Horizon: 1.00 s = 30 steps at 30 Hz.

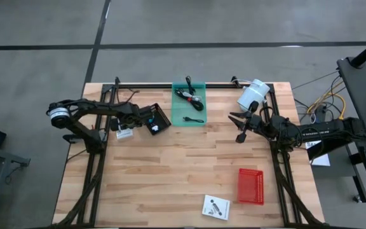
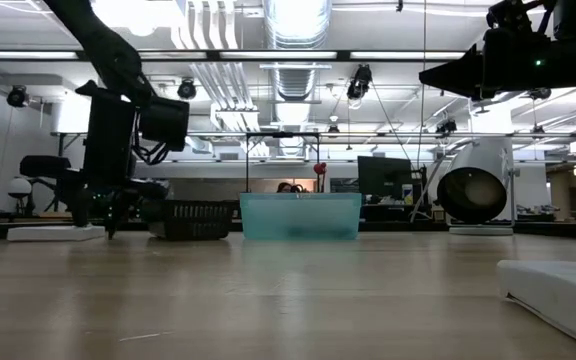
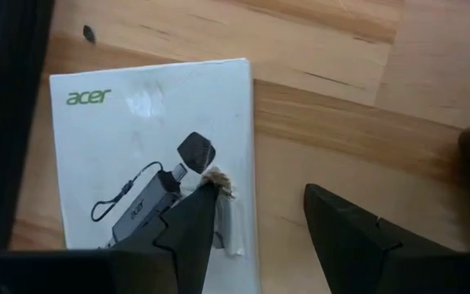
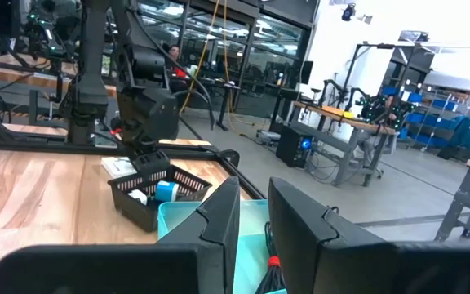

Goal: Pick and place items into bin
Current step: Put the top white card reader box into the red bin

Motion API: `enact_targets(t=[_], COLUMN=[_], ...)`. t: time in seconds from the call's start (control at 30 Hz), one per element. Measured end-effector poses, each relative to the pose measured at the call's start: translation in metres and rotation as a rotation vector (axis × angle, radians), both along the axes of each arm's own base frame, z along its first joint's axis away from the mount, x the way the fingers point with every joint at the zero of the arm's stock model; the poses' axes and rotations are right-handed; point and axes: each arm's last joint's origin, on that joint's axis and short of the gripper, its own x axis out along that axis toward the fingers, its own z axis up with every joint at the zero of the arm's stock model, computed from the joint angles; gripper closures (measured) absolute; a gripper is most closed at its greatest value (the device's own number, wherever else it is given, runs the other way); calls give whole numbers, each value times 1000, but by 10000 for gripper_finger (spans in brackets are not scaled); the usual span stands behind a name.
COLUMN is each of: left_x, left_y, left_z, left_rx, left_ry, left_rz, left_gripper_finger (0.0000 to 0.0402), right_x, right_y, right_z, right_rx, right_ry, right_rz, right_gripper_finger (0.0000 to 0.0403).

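A flat white packet [image 3: 149,155], printed with a black adapter, lies flat on the wooden table at the far left [image 1: 124,133]. My left gripper [image 3: 259,212] points down over it, open. One fingertip [image 3: 205,196] is over the packet beside its long edge, the other [image 3: 329,212] over bare wood. In the low view the left gripper [image 2: 113,225] hangs just above the table beside the packet [image 2: 53,233]. My right gripper [image 1: 239,127] waits level at the far right, clear of the table, its fingers [image 4: 251,212] a narrow gap apart with nothing between them. My left gripper straddles the packet's long edge [image 3: 247,163] from above. Whether the fingertip over the packet touches it, I cannot tell.
A black basket [image 1: 159,119] with small items stands right of the packet. A teal bin [image 1: 199,95] at the far middle holds a coiled black cable [image 1: 188,95]. A white cylinder [image 1: 251,94] lies far right. Near the front are a red basket [image 1: 251,186] and another white packet [image 1: 215,207].
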Motion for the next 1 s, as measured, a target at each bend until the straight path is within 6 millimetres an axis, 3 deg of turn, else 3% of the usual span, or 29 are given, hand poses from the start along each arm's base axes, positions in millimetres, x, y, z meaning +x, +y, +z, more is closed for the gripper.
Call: enact_targets(t=[0.37, 0.73, 1.0], left_x=[1, -1, -17], left_y=[0, -3, -12], left_z=[-14, -11, 11], left_rx=[-59, -127, -272], left_ry=[65, 78, 180], left_rz=[-55, -123, -158], left_gripper_finger=[237, 384, 398], right_x=[0, 0, 0], right_y=[0, 0, 0], right_z=[0, 0, 0], right_rx=[0, 0, 0], right_ry=[1, 1, 0], right_rz=[0, 0, 0], right_gripper_finger=[346, 346, 346])
